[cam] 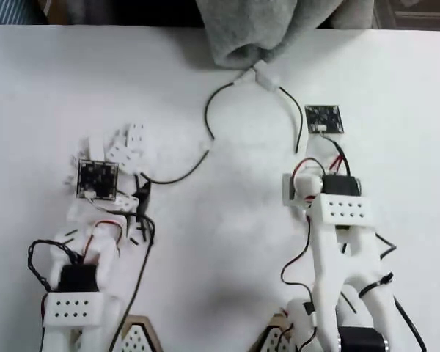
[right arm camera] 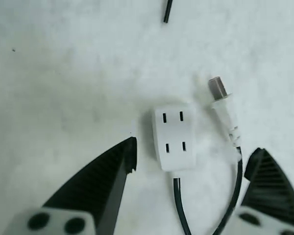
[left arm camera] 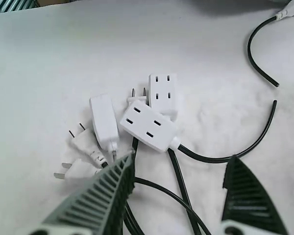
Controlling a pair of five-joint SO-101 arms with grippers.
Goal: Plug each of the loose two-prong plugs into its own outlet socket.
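My left gripper (left arm camera: 179, 178) is open and hangs just short of a cluster of white parts. In that cluster lie a two-socket outlet block (left arm camera: 148, 126) on a black cord, a second outlet block (left arm camera: 163, 93) and a white adapter (left arm camera: 104, 122). Two loose two-prong plugs (left arm camera: 83, 139) (left arm camera: 71, 169) lie beside them, and a third plug's prongs (left arm camera: 137, 95) stick out between the blocks. My right gripper (right arm camera: 195, 149) is open over another white outlet block (right arm camera: 174, 134), whose sockets are empty. A loose plug (right arm camera: 223, 105) lies next to that block. From above, the left cluster (cam: 125, 147) lies at the table's left.
A black cable (cam: 213, 110) loops across the middle of the white table (cam: 220, 235) to a white connector (cam: 264, 77) at the back. A grey cloth (cam: 264, 29) hangs over the far edge. Black cords (left arm camera: 181, 196) run under the left gripper.
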